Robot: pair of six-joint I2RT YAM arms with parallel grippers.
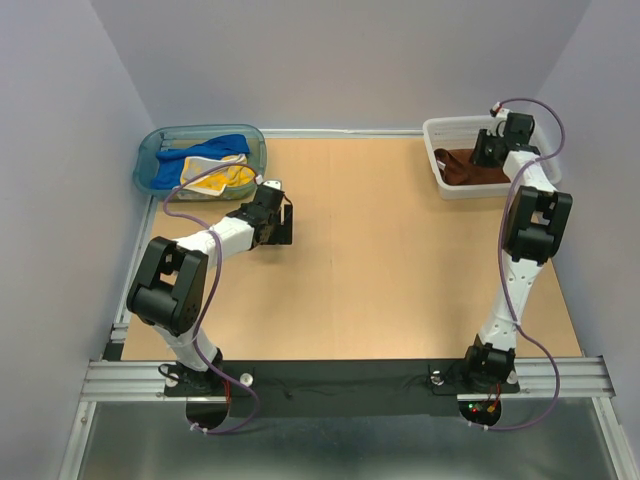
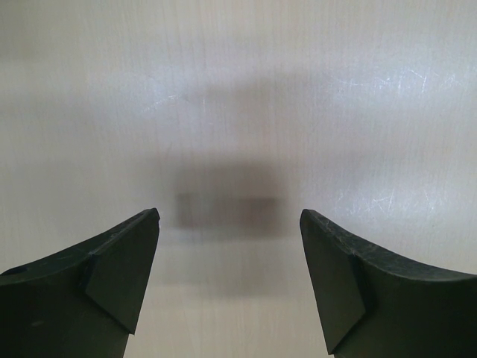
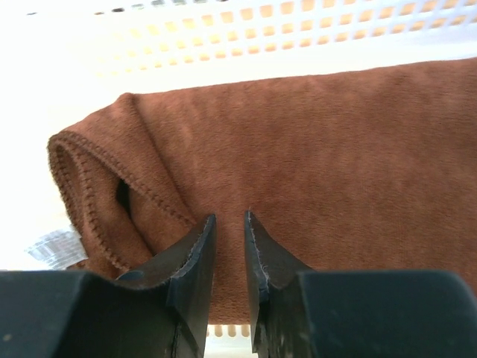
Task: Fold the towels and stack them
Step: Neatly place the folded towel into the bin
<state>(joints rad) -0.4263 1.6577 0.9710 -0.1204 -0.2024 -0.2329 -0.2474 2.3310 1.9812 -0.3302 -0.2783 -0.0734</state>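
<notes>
Right end effector (image 3: 227, 215) opens over the rust-brown soft cloth towel (image 3: 335, 156) in the far-right white basket (image 1: 431, 150); left end effector (image 2: 229, 213) gapes empty; nothing stacked yet.

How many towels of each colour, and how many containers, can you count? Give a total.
Rust-brown towel: 1
Yellow patterned towel: 1
Blue towel: 1
Teal tub: 1
White basket: 1
Total: 5
</notes>
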